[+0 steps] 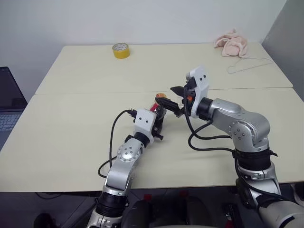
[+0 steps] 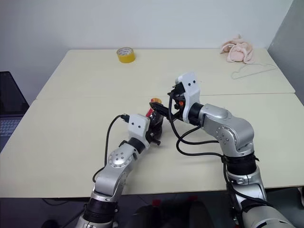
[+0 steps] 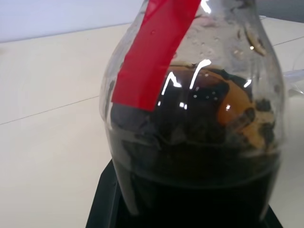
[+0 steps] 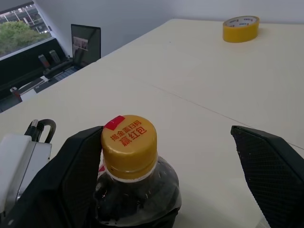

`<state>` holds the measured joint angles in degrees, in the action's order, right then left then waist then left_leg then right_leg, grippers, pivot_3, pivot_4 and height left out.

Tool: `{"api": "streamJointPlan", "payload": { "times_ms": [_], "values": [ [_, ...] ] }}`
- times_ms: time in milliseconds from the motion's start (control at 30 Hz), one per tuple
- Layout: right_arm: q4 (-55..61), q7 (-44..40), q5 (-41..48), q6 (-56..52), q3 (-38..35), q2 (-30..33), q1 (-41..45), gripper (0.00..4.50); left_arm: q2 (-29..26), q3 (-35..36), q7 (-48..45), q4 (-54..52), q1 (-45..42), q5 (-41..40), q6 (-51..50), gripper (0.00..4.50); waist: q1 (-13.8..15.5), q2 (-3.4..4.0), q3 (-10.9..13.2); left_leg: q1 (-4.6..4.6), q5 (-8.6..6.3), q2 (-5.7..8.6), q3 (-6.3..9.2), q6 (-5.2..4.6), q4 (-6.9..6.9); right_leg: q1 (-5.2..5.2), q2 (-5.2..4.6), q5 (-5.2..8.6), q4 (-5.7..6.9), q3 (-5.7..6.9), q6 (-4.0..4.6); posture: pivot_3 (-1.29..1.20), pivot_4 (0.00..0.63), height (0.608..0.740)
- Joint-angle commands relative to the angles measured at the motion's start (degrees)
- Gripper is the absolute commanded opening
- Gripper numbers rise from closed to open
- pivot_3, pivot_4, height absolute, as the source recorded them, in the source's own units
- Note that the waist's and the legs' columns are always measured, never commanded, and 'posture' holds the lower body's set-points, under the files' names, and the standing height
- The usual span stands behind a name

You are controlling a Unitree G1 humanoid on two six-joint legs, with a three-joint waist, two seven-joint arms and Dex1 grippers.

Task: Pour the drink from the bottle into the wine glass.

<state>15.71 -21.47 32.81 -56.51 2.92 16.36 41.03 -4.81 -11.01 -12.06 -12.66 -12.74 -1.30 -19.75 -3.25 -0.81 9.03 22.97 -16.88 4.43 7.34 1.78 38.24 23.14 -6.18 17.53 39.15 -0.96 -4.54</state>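
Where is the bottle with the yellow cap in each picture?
Left eye view: the bottle sits mid-table, mostly hidden behind the left gripper, which is shut on it.
Right eye view: bottle near the centre, yellow cap peeking out.
Left wrist view: bottle close up, with a red label and dark drink.
Right wrist view: its yellow cap is low down, between the open right gripper's black fingers.
Shared landmark: the yellow tape roll on the far table.

It looks like an office or plain lab room. Two pale desks [image 1: 71, 123] are pushed together against a bare white wall, and an open laptop [image 1: 8, 107] sits on a side surface at the left. A yellow tape roll [image 1: 120, 50], a pink cloth [image 1: 231, 43] and a wire hanger [image 1: 247, 64] lie about, and a window [image 4: 19, 28] shows trees and buildings outside.
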Motion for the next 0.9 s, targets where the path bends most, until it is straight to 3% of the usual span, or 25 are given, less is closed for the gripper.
{"api": "streamJointPlan", "payload": {
  "times_ms": [33, 667, 900],
  "values": [
    [0.2, 1.2, -1.5, 0.8, -4.1, 2.8, -1.4, 4.50, 0.0, 1.4, 0.3, -3.7, -0.6, -0.2, 2.2, 1.03, 0.0, 0.00, 0.0, 0.00, 0.00, 0.00, 0.00, 0.00, 0.00, 0.00, 0.00, 0.00, 0.00, 0.00, 0.00, 0.00, 0.150, 0.740],
    [7.9, -9.3, 7.5, 1.1, -4.9, 5.9, -3.7, 4.50, 0.1, 1.6, 0.1, -3.8, -0.4, 0.0, 2.3, 1.03, 0.2, -0.01, 0.0, 0.00, 0.00, 0.00, -0.02, 0.00, -0.01, -0.02, 0.00, 0.00, -0.02, 0.00, 0.00, 0.00, 0.150, 0.740],
    [4.3, -2.1, 7.0, -0.6, -6.5, 2.8, 0.4, 4.50, 0.1, 1.5, 0.2, -4.0, -0.3, 0.0, 2.2, 1.03, 0.3, -0.01, 0.0, -0.01, 0.00, 0.00, -0.01, 0.00, 0.02, -0.03, 0.00, 0.00, -0.01, 0.00, 0.00, 0.00, 0.150, 0.740]
  ]
}}
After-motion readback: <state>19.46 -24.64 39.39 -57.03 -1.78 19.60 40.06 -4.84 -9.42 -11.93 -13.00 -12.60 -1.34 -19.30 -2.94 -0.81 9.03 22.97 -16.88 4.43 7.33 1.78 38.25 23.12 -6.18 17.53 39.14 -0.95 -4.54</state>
